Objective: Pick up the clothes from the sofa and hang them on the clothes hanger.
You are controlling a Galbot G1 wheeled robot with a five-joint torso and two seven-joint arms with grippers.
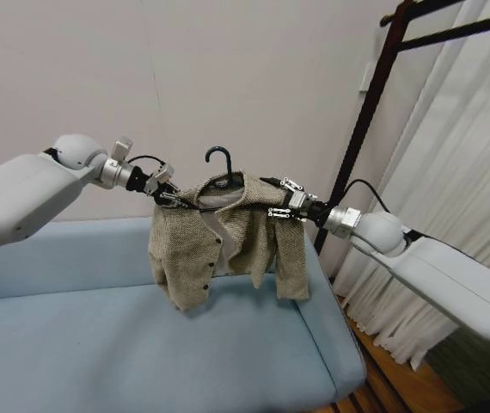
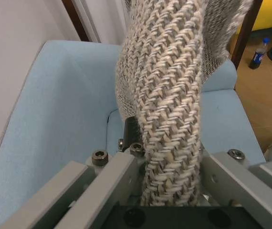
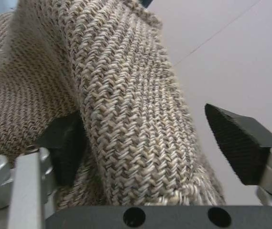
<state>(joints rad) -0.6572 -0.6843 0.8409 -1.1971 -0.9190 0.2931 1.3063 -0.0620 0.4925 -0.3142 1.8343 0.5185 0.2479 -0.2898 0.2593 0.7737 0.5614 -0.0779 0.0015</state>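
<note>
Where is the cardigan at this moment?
Head view, centre: the cardigan hangs on a black hanger between the left gripper and right gripper, above the blue sofa.

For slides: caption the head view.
Left gripper and right gripper support a beige knit cardigan on black hanger above blue sofa.

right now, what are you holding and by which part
The cardigan, on its hanger: left end effector clamps one shoulder; right end effector straddles the other, open.
</note>
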